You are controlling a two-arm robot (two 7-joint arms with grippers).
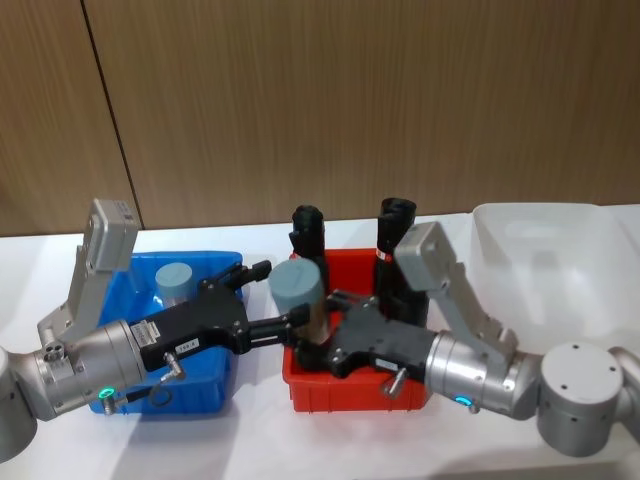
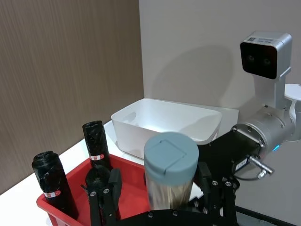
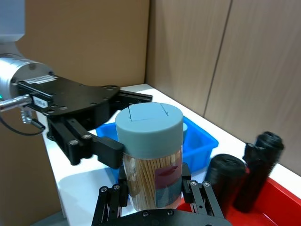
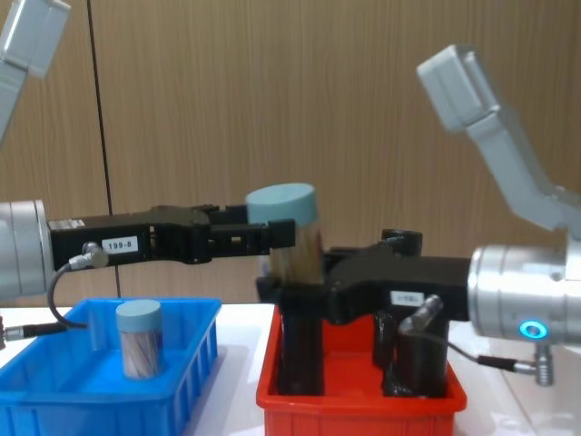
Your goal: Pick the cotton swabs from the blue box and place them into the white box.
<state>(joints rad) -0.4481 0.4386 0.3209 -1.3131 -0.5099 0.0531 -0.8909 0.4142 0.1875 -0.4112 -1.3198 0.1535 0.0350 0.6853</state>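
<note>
Swab tubs, count: two are counted, each clear with a pale blue-grey lid.
Tub one (image 1: 297, 287): it is held upright in the air over the left end of the red bin (image 4: 363, 409), outside the blue box (image 4: 91, 404). Swab sticks are seen through its clear side.
Tub two (image 4: 140, 338): it is stood upright inside the blue box, toward the back.
Right pincer (image 3: 154, 193): it is reached in from the right and closed on the lower body of tub one, with a finger pressed to each side.
Left pincer (image 1: 286, 293): it is reached in from the left at lid height. Its fingers are spread on either side of tub one, and a gap is seen between one finger and the tub in the left wrist view.
Bins, count: three are set in a row on the white table (image 1: 260, 440), blue on the left, red in the middle, white on the right.
White box (image 2: 136, 134): it is placed just beside the red bin, well apart from the blue box.
Black bottles (image 2: 51, 183): three are counted in the left wrist view, all upright in the red bin.
</note>
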